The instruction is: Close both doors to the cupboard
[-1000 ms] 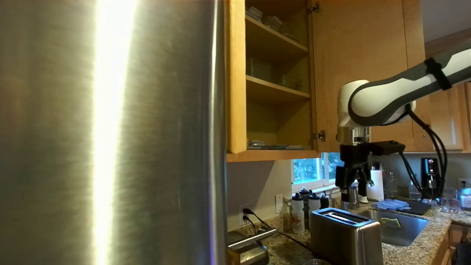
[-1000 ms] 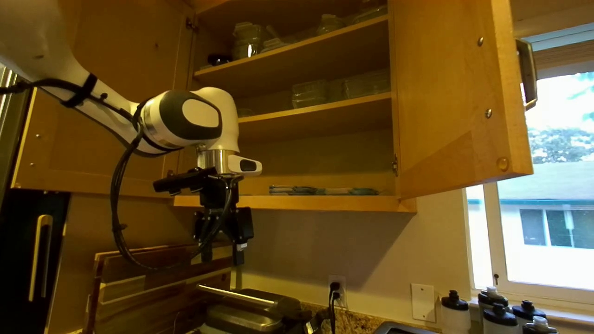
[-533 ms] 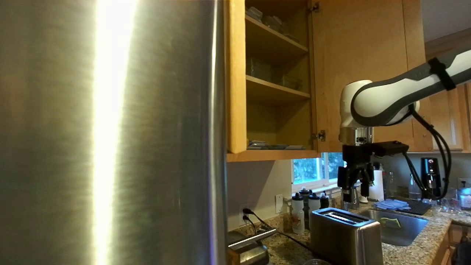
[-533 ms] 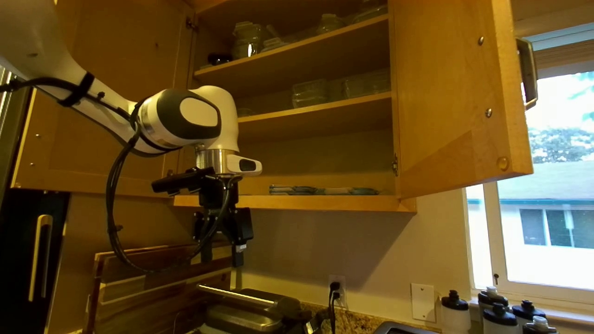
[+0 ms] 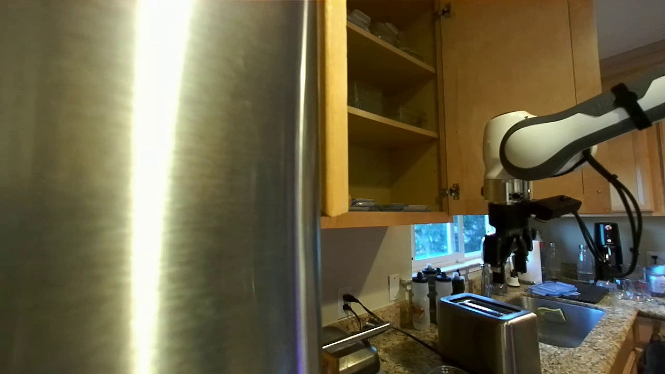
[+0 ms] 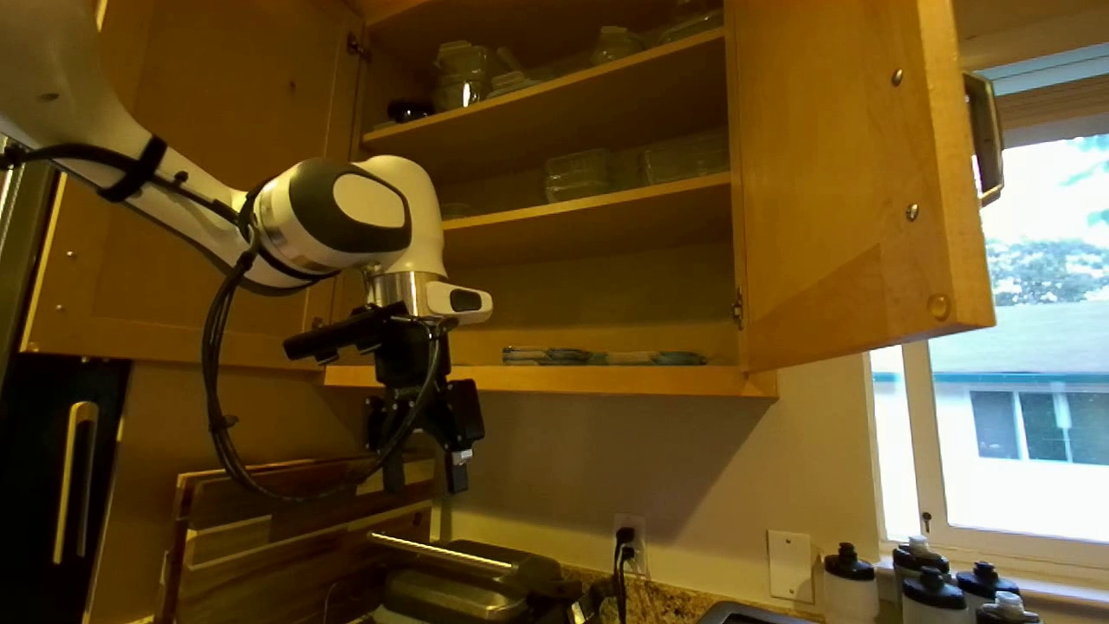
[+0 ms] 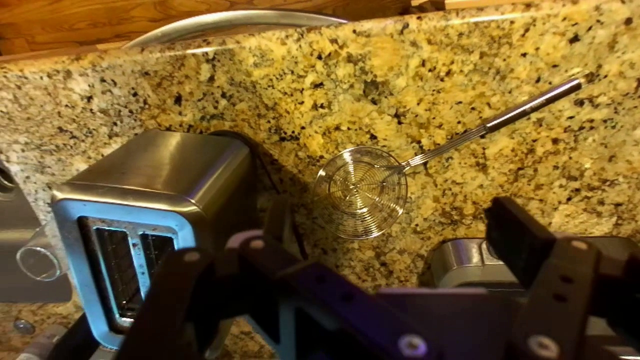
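Black two-finger end effector spread wide, nothing gripped. Both honey-coloured wooden cupboard doors open; swinging too low could clip the boxy brushed-steel toaster.

Cupboard and doors, honey-coloured; gripper, black; arm, white with dark grey; counter, speckled yellow, brown and black; toaster, silver, pale blue on top.

Wire skimmer on speckled worktop, handle toward upper right. Steel toaster left of it, slots showing. Hand in foreground, fingers spread. Metal appliance lower right, partly hidden by finger. Curved metal bar at top.
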Available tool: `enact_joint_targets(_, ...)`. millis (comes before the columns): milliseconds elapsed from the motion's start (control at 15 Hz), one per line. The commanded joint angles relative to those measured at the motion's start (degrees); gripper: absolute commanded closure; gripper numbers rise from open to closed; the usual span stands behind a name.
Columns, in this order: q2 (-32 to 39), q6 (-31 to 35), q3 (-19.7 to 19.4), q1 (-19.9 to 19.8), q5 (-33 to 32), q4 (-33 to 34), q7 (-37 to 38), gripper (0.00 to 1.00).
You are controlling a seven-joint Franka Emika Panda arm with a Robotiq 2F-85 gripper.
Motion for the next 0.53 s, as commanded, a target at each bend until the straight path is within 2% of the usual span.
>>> enact_joint_targets(0, -5.07, -1.41, -0.63, -2.03, -1.85, -2.72, 2.54, 0.00)
enact_joint_targets(267, -7.55, -1.18, -1.19, -4.61, -2.30, -4.36, 5.60, 0.00)
enact_joint_targets(467, -8.48, -0.73, -1.21, -8.33, -5.57, -5.35, 9.14, 0.00)
